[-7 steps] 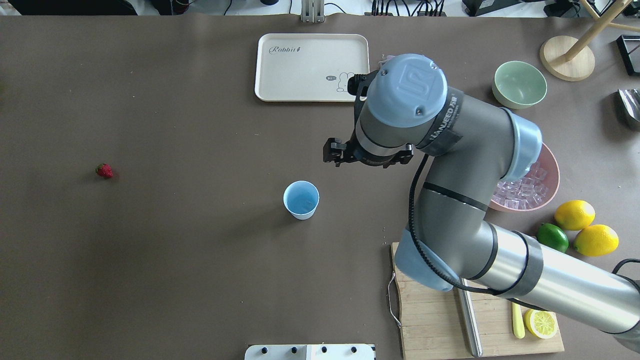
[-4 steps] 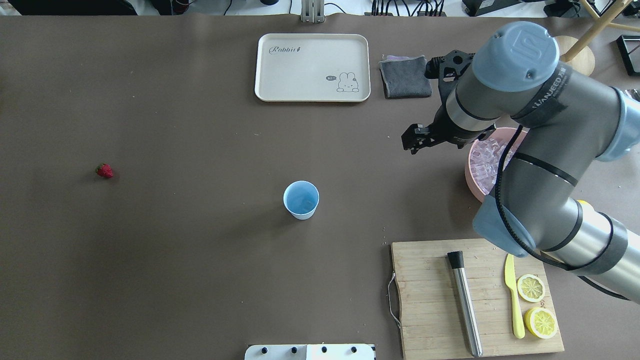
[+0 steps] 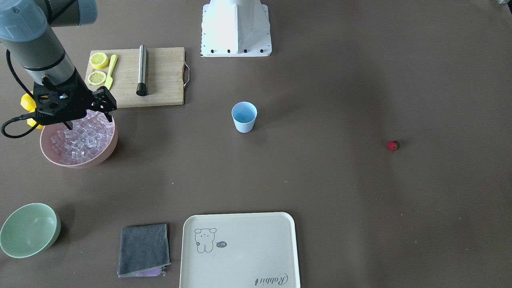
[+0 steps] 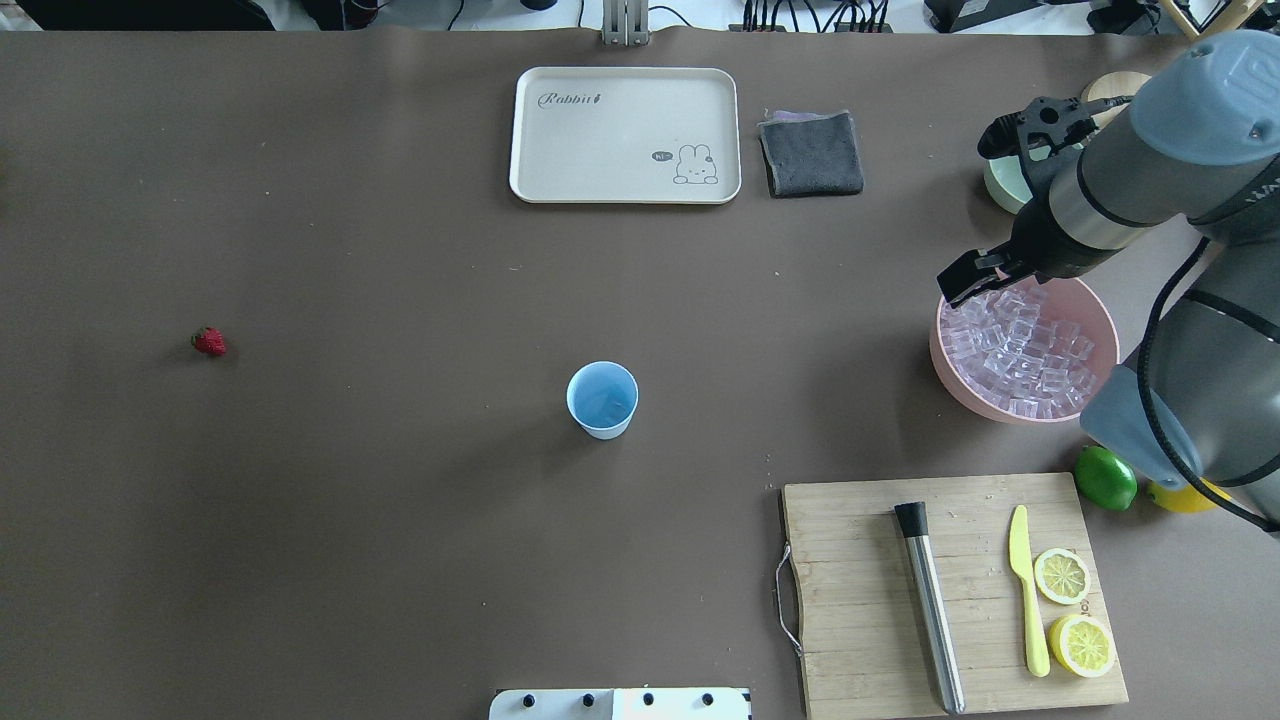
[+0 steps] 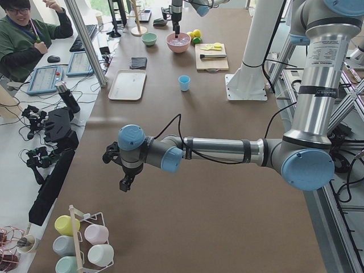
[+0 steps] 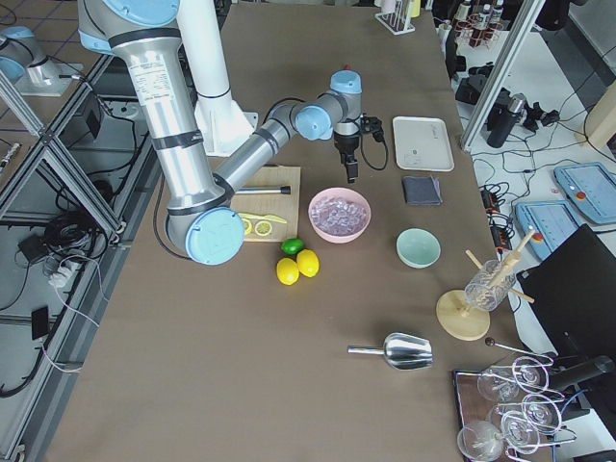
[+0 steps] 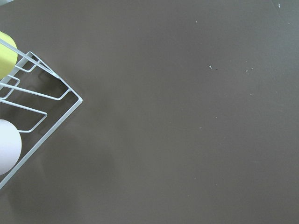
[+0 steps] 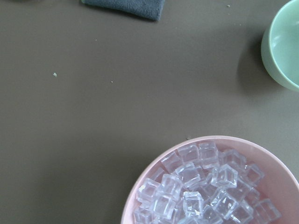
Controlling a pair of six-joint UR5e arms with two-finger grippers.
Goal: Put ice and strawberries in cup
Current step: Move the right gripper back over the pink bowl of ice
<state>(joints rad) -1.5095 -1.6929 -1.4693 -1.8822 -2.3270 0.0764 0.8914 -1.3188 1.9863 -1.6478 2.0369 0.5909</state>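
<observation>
The light blue cup (image 4: 602, 400) stands upright mid-table, also in the front view (image 3: 244, 117); something faint and clear lies in its bottom. The strawberry (image 4: 209, 342) lies alone far to the left. Many ice cubes (image 4: 1020, 350) fill the pink bowl (image 3: 108, 154). My right gripper (image 3: 74, 118) hangs just above the bowl's far edge, its jaws spread and empty; its wrist view shows the ice (image 8: 205, 191) below. My left gripper (image 5: 125, 183) hovers over bare table far from the cup, and I cannot tell whether it is open or shut.
A cream tray (image 4: 625, 135) and a grey cloth (image 4: 810, 153) lie at the back. A cutting board (image 4: 860, 600) holds a muddler, a knife and lemon slices. A lime (image 4: 1105, 477) and a green bowl (image 3: 28, 235) flank the pink bowl. A wire rack (image 7: 37, 93) stands under my left wrist.
My right arm has swung right, from just behind the cup to over the pink bowl of ice. The cup and the strawberry have not moved.
</observation>
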